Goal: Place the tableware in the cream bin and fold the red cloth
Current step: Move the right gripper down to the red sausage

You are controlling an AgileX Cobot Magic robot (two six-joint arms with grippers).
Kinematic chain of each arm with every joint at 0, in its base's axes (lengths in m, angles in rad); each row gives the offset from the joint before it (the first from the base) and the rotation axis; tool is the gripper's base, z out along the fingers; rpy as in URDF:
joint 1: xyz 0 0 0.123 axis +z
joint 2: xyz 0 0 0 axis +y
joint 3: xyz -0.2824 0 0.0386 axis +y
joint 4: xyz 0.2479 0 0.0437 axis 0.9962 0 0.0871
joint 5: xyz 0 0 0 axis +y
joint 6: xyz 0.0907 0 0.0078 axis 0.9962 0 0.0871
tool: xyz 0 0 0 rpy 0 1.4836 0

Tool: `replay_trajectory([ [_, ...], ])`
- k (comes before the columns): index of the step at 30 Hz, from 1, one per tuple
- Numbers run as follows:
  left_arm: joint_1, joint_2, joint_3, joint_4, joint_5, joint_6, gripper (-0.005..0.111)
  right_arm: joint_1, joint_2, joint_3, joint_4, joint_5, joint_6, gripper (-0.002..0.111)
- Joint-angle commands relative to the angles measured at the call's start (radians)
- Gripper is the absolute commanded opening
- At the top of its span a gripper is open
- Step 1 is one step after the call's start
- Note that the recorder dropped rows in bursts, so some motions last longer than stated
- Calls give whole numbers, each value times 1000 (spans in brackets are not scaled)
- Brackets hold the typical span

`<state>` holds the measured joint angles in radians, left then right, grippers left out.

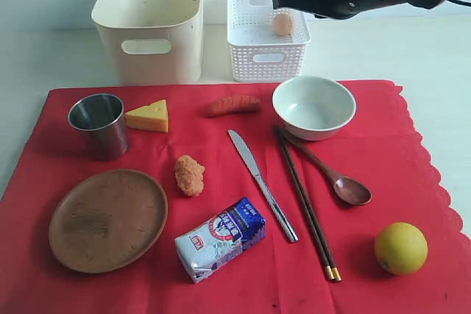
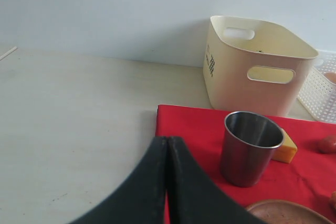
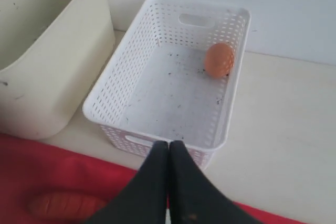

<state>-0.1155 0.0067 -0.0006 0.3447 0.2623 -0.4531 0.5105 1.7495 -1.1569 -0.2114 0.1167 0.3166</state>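
Six pieces of tableware lie on the large bright red fabric cloth (image 1: 397,174), and none shows inside the large smooth cream plastic bin (image 1: 176,56).

The right pincer (image 3: 168,145) hangs with its tips pressed together on nothing, over the near rim of the small white lattice basket (image 3: 113,95). A brown egg (image 3: 219,60) rests ahead of it in the basket's far corner. The cream bin stands just beside that basket, off to this pincer's side. The pale green-white round bowl (image 1: 313,106) sits nearest behind and below it, with the dark wooden spoon (image 1: 331,174), the dark gold-tipped chopsticks (image 1: 305,202) and the silver knife (image 1: 261,184) farther back.

The left pincer (image 2: 167,141) is pressed together and empty too, over the pale surface (image 2: 68,119) at the cloth's edge. The steel cup (image 2: 249,148) stands upright close ahead of it, and the round brown wooden plate (image 1: 108,219) lies near.

As I judge it, the sorting has barely begun. The right pincer should draw back, spread wide, and take the bowl by one wall of its rim, not across the whole mouth. It needs to lift clear of the basket before swinging over the bin. The cup suits the left pincer, taken by its rim.
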Motion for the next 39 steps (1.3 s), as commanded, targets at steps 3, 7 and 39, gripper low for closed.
replay_trajectory([
  [3, 1, -7, 1, 2, -6, 5, 2, 1, -111, 160, 2, -110, 2, 0],
  [7, 1, -7, 1, 2, -6, 5, 2, 1, -150, 243, 2, -164, 2, 0],
  [39, 1, -7, 1, 2, -6, 5, 2, 210, -61, 369, -171, -425, -3, 0],
])
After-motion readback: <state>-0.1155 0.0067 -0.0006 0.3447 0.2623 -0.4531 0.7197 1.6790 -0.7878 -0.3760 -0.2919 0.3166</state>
